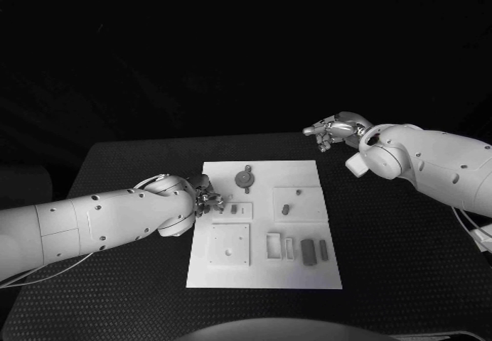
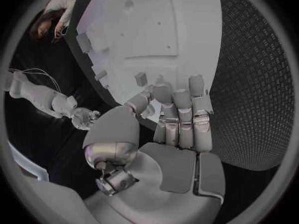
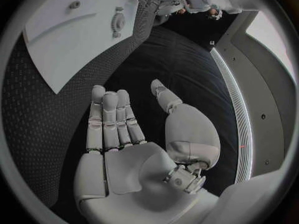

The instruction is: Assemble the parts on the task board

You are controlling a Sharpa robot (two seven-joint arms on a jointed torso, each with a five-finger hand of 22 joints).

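At the left, the left robot hand (image 1: pixel 208 198) sits at the left edge of the flat white rectangular task board (image 1: pixel 308 273), which lies in the middle of the black textured counter (image 1: pixel 399 241). In the left wrist view its fingers (image 2: pixel 181 109) reach onto the board beside a small grey block-shaped part (image 2: pixel 141 78); whether they already pinch a piece I cannot tell, since the fingertips hide the contact. Moving right across the board, a small grey flat piece (image 1: pixel 238 209) lies just beside that hand, a round grey toothed part with a tab (image 1: pixel 245 177) lies near the far edge, a small grey upright peg (image 1: pixel 286 209) stands in a raised square plate, and two dark grey bars (image 1: pixel 315 251) lie side by side toward the near right corner. At the far right, the right robot hand (image 1: pixel 330 131) hovers over the counter beyond the board's far right corner, well apart from the parts; the right wrist view shows it released, fingers partly bent and close together, holding nothing. Judging by look, the parts are small, rigid and light, probably smooth plastic, so they may slip or skid on the board; a fingertip pinch across the narrow sides of each piece seems the safest hold.
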